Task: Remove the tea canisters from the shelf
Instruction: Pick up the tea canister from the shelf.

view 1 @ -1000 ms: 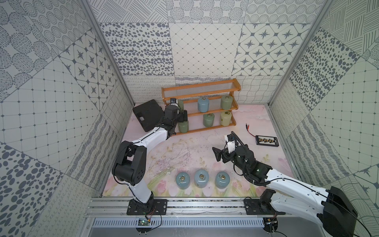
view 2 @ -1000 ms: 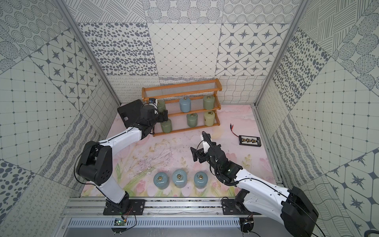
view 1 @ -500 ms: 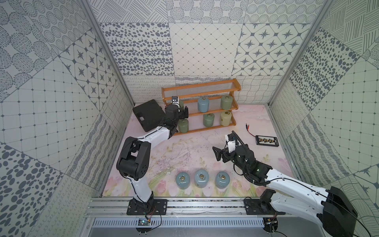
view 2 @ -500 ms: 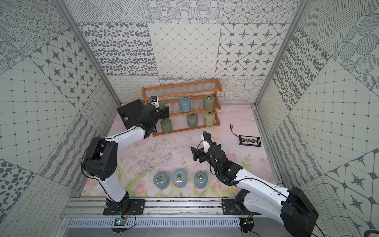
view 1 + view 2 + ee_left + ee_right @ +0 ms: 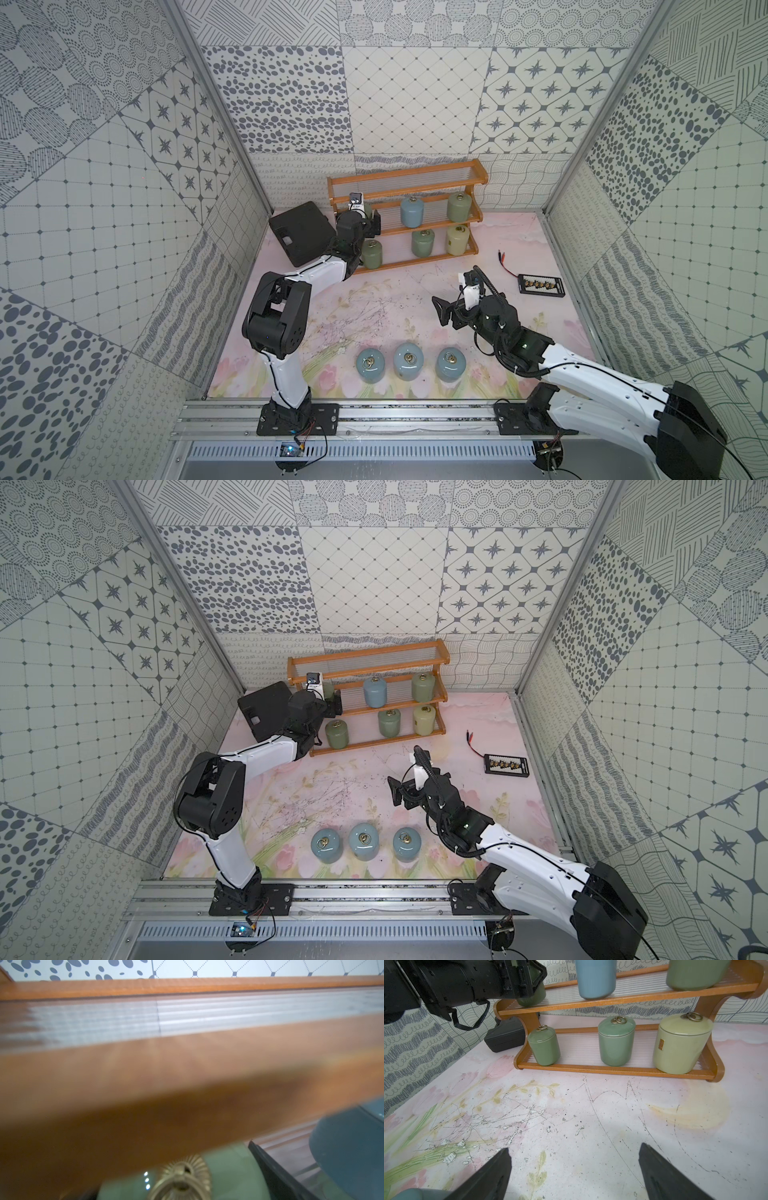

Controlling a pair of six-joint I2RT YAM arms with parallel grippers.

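The left claw (image 5: 527,978) straddles a green jar (image 5: 531,1000) at the left end of the shelf's (image 5: 415,189) middle tier; whether it pinches cannot be told. The right claw (image 5: 575,1148) gapes empty over the worktop (image 5: 395,299), near three blue jars (image 5: 409,360).

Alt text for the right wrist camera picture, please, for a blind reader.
A wooden shelf holds six tea canisters, three on its bottom tier and three above. The left end effector is at a green canister on the higher tier; the right end effector hangs open over the floral mat.
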